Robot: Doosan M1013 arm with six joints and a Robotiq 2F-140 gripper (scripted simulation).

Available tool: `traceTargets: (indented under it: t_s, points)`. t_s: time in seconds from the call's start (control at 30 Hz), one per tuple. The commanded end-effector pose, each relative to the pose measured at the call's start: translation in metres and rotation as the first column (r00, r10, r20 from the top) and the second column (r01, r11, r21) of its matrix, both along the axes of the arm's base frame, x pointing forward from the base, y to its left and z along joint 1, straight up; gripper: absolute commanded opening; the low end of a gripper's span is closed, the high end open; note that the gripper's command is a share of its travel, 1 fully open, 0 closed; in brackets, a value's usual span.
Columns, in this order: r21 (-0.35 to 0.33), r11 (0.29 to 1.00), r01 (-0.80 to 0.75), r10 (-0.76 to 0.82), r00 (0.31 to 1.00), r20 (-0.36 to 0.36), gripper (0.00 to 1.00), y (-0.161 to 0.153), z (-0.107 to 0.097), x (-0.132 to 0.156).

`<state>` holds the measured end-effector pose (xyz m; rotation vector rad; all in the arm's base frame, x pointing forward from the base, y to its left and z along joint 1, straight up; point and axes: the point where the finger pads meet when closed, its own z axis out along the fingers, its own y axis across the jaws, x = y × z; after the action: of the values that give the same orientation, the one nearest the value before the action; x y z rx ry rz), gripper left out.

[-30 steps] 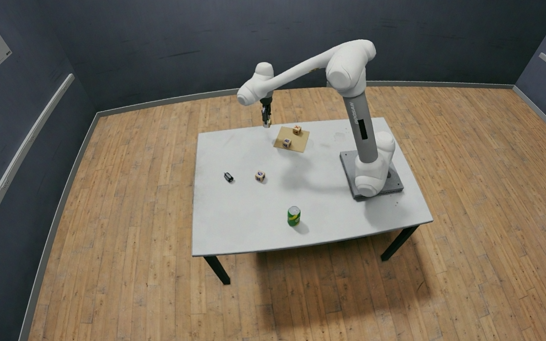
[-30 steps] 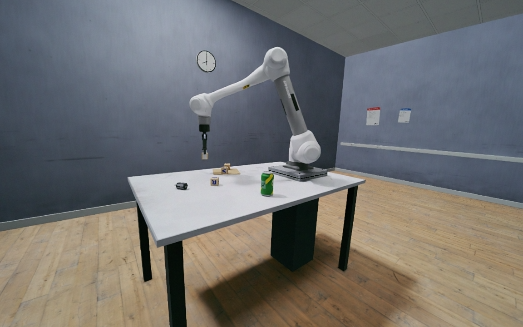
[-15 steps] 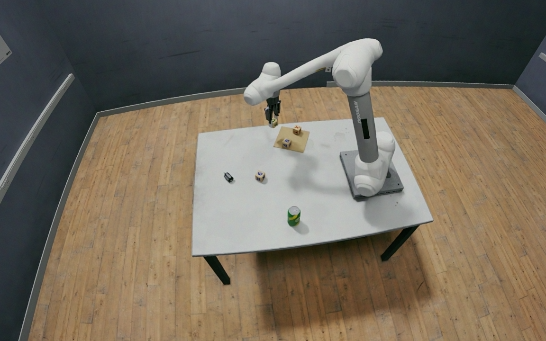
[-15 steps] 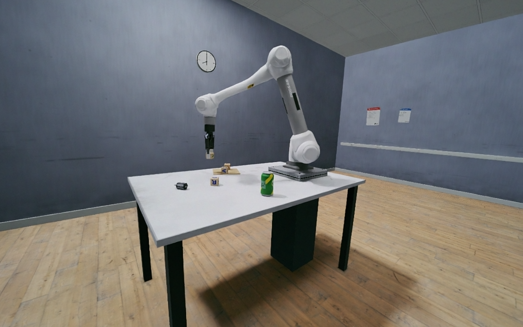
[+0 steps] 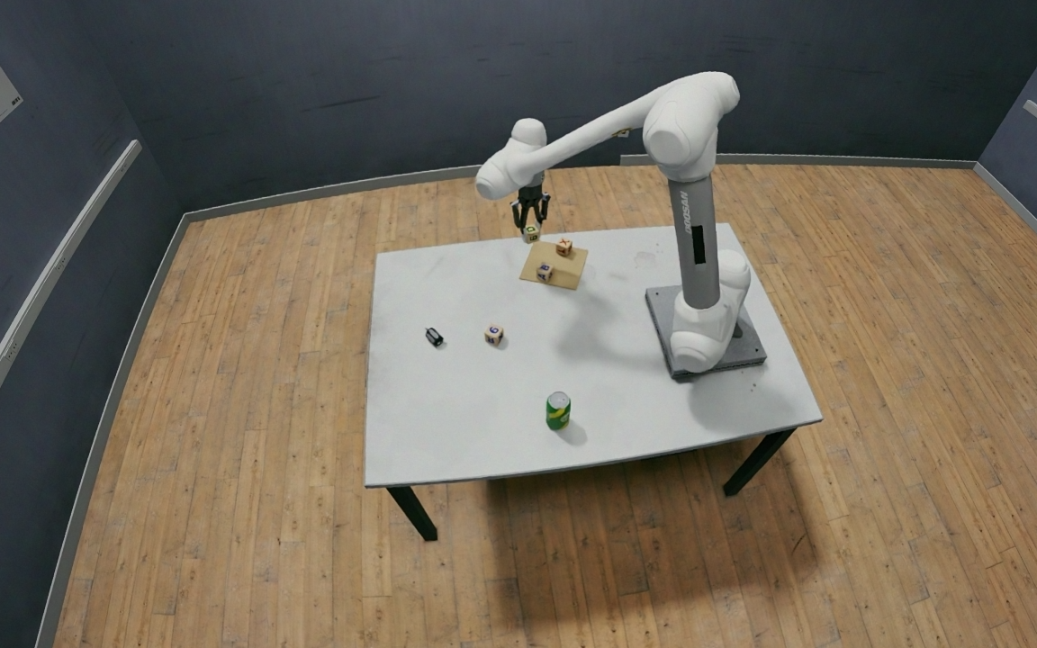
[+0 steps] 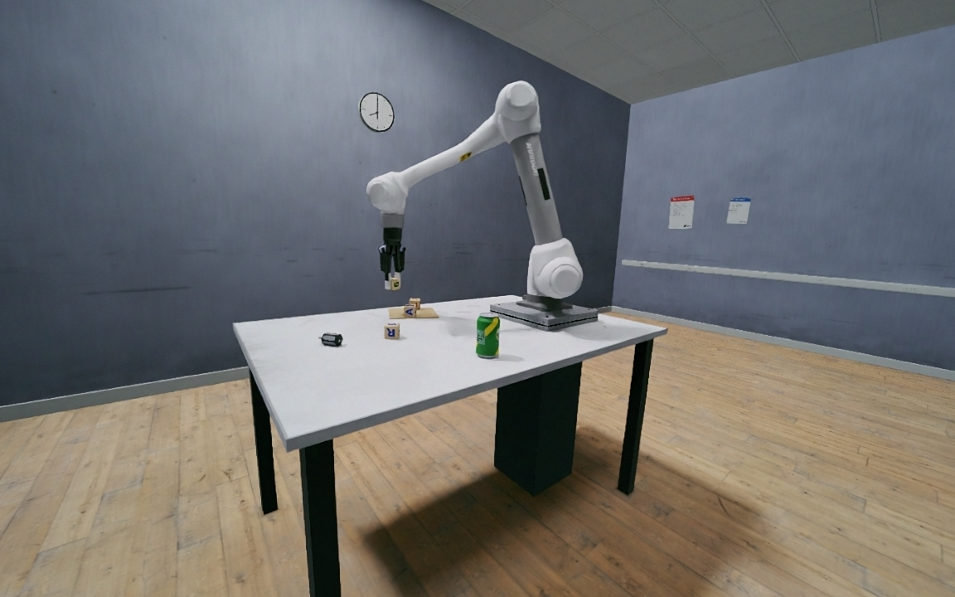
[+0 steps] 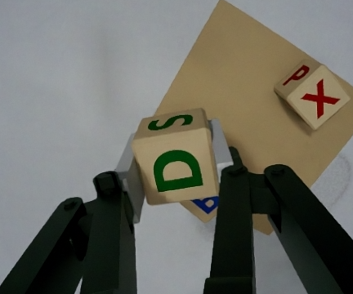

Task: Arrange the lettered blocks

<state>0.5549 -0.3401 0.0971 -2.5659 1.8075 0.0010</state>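
Observation:
My gripper [image 5: 531, 226] [image 6: 392, 277] [image 7: 177, 144] is shut on a wooden block [image 5: 532, 234] [image 6: 393, 283] [image 7: 178, 175] with a green D on top and a green S on one side. It holds the block in the air near the mat's edge. The tan mat [image 5: 566, 276] [image 6: 429, 313] [image 7: 221, 61] bears two blocks set apart. The X block [image 5: 563, 247] [image 6: 414, 303] [image 7: 317, 98] shows a red X on top and a P on one side. The blue-lettered block [image 5: 544, 273] [image 6: 409, 312] [image 7: 205, 207] is mostly hidden in the wrist view. A block with no letter on top [image 5: 494, 334] [image 6: 391, 332] stands off the mat.
A green can [image 5: 557, 410] [image 6: 487, 335] stands on the white table [image 5: 457, 418] [image 6: 362, 385]. A small black object [image 5: 434, 337] [image 6: 331, 339] lies beyond the block off the mat. The robot's grey base plate [image 5: 659, 322] [image 6: 540, 317] is at the table's other end.

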Motion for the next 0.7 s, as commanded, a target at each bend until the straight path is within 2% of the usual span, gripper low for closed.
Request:
traceTargets:
  t_s: [0.0,0.33,0.4,0.43,0.67]
  points:
    - [-0.008,0.990,0.138,-0.138,0.990,0.003,0.33,0.003,0.000,-0.013]
    - [-0.006,0.899,0.439,-0.439,0.899,0.004,0.33,0.009,-0.002,-0.040]
    - [-0.006,0.899,0.439,-0.439,0.899,0.004,0.33,0.009,-0.002,-0.040]
    - [-0.006,0.865,0.501,-0.501,0.865,0.005,0.33,0.010,-0.002,-0.046]
    - [-0.005,0.735,0.678,-0.678,0.735,0.005,0.33,0.015,-0.004,-0.065]
